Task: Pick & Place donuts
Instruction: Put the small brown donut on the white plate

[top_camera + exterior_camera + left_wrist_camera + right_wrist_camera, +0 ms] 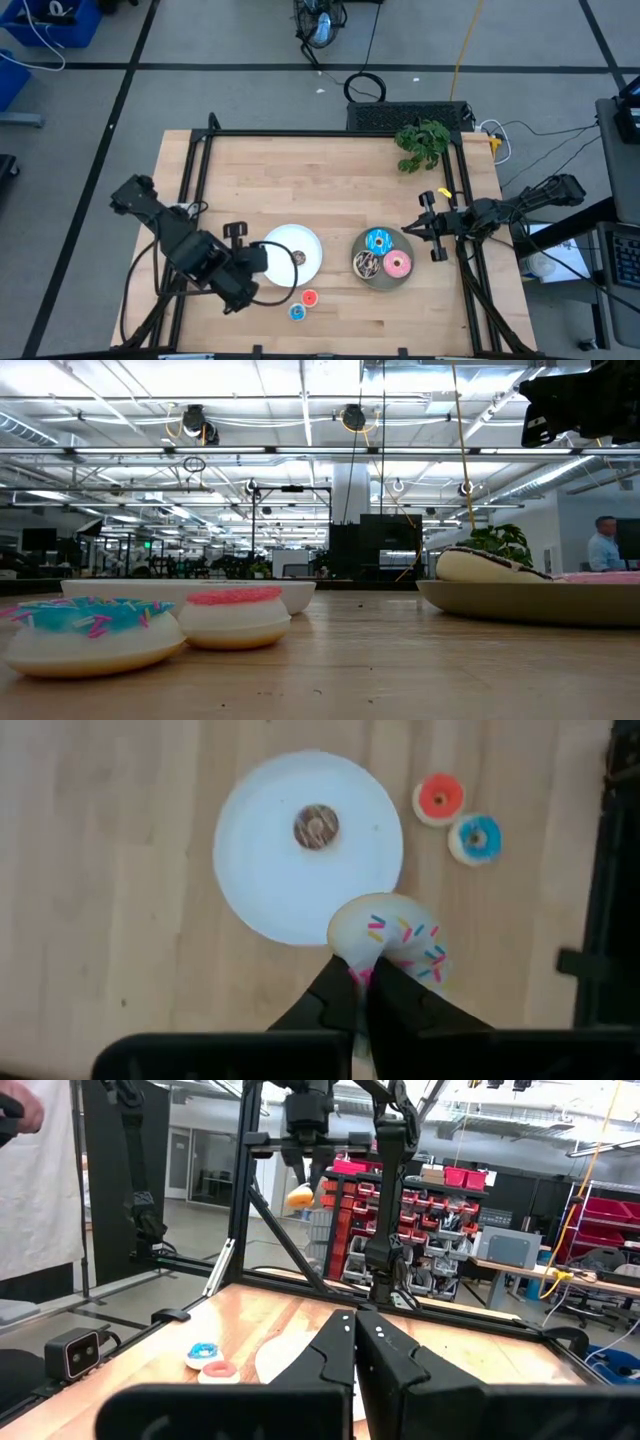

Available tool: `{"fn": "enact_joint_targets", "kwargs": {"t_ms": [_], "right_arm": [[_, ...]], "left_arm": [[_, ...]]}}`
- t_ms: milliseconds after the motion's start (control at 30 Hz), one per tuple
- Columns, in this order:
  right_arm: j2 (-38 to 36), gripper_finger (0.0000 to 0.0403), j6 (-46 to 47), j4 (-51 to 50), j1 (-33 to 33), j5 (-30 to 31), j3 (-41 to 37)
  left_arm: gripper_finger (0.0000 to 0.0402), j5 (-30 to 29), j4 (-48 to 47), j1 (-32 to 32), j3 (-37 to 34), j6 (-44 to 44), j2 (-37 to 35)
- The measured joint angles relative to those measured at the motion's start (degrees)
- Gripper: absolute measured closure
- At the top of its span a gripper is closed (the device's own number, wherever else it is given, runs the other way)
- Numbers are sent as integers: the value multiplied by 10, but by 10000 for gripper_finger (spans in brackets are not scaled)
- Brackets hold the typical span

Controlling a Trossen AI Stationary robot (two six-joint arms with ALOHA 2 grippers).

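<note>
My left gripper [362, 970] hovers over the near-left edge of the white plate [305, 243], shut on a small white donut with coloured sprinkles [395, 935]. A tiny brown donut [317, 826] lies flat on that plate. A tiny red donut [309, 297] and a tiny blue one [297, 312] lie on the table near the plate. The larger blue [378, 240], pink [398, 264] and dark sprinkled [366, 264] donuts lie on the grey plate [385, 281]. My right gripper [408, 230] is shut and holds nothing, just right of the grey plate. My left gripper pinches the white sprinkled donut by its rim [372, 952] between the two fingers, coming from above and pointing down. The donut is lifted clear of plate and table. In the right wrist view it hangs below the fingers [299, 1195].
A green plant sprig [422, 143] lies at the far right corner. A black frame [330, 132] runs along the table's far, left and right edges. Bare wood spreads across the far half of the table. A person stands in the room beyond [603, 543].
</note>
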Motion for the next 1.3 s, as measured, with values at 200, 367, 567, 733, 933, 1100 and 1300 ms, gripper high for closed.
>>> {"fn": "enact_joint_targets", "kwargs": {"t_ms": [200,367,567,733,933,1100,1300], "right_arm": [[0,403,5,0,0,0,0],[0,403,6,0,0,0,0],[0,403,5,-1,0,0,0],[0,403,4,-4,0,0,0],[0,403,4,-4,0,0,0],[2,403,4,1,0,0,-1],[2,403,4,1,0,0,-1]], "left_arm": [[394,-27,13,46,0,14,0],[379,-53,50,81,0,50,18],[395,-52,63,115,-1,91,66],[376,7,146,115,-66,147,101],[391,78,205,128,-175,139,96],[382,100,240,140,-244,123,93],[378,125,313,156,-306,132,93]]}}
